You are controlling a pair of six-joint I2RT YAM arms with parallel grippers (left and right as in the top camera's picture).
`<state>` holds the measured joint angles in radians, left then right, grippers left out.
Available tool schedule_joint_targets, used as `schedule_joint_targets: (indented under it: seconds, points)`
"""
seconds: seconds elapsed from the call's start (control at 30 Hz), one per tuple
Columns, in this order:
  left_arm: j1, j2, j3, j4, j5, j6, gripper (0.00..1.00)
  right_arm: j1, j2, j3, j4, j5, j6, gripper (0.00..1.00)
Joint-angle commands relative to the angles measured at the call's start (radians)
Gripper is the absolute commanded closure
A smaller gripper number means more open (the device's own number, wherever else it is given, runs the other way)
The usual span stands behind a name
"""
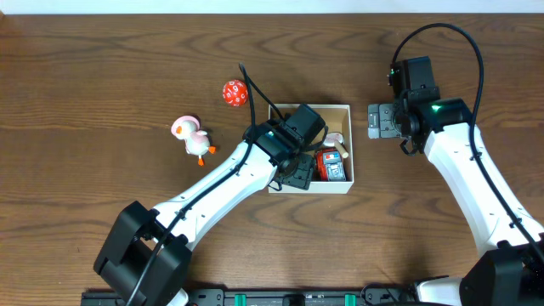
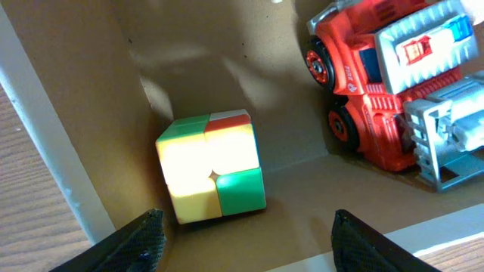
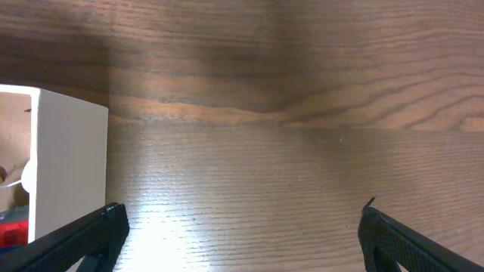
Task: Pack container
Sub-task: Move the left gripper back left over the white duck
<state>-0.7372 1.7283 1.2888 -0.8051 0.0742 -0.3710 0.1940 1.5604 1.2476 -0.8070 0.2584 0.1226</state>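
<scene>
My left jaws hang spread, seemingly touching nothing, inside the container [image 1: 336,106] at mid-counter, above a coloured cube [image 2: 212,166] beside a red truck [image 2: 393,83], my right jaws wide open just right of it.

- A robot lab or test room, not a home: two white-and-black robot arms, the left arm [image 1: 212,183] and the right arm [image 1: 467,170], stand at one edge of a wood-grain bench [image 1: 102,76].
- A loose black cable [image 1: 450,34] loops over the right arm.
- A black mounting rail [image 1: 280,297] runs along the near edge.
- Only small toys lie out: a duck [image 1: 192,138], a small red toy [image 1: 235,93], and a box [image 1: 340,108] with a truck [image 2: 393,83] and a colour cube [image 2: 212,166].
</scene>
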Motion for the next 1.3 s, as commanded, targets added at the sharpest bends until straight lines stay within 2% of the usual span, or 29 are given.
schedule_joint_targets:
  seconds: [0.0,0.23,0.3,0.4,0.5,0.6,0.73,0.83,1.03,1.27]
  points:
    - [-0.002,0.003,0.009,0.002,-0.004,-0.008,0.28,-0.003,-0.008,0.005,0.0,0.003,0.011,0.01]
    - [0.026,-0.048,0.082,0.002,-0.005,-0.008,0.28,-0.003,-0.008,0.005,0.0,0.003,0.011,0.01]
    - [0.047,-0.078,0.088,0.002,-0.005,-0.007,0.21,-0.003,-0.008,0.005,0.0,0.003,0.011,0.01]
    - [0.091,-0.127,0.088,0.002,-0.005,-0.007,0.01,-0.003,-0.008,0.005,0.0,0.003,0.011,0.01]
    - [0.143,-0.173,0.088,0.002,-0.017,0.0,0.02,-0.003,-0.008,0.005,0.0,0.003,0.011,0.01]
    - [0.214,-0.222,0.088,-0.018,-0.036,0.066,0.02,-0.003,-0.008,0.005,0.0,0.003,0.011,0.01]
    - [0.301,-0.251,0.088,-0.043,-0.115,0.065,0.02,-0.003,-0.008,0.005,0.0,0.003,0.011,0.01]
    - [0.367,-0.245,0.086,-0.047,-0.122,0.007,0.02,-0.003,-0.008,0.005,0.0,0.003,0.011,0.01]
    - [0.492,-0.204,0.056,-0.053,-0.209,-0.23,0.02,-0.003,-0.008,0.005,0.0,0.003,0.011,0.01]
    - [0.566,-0.101,0.055,-0.008,-0.217,-0.24,0.02,-0.003,-0.008,0.005,0.0,0.003,0.011,0.01]
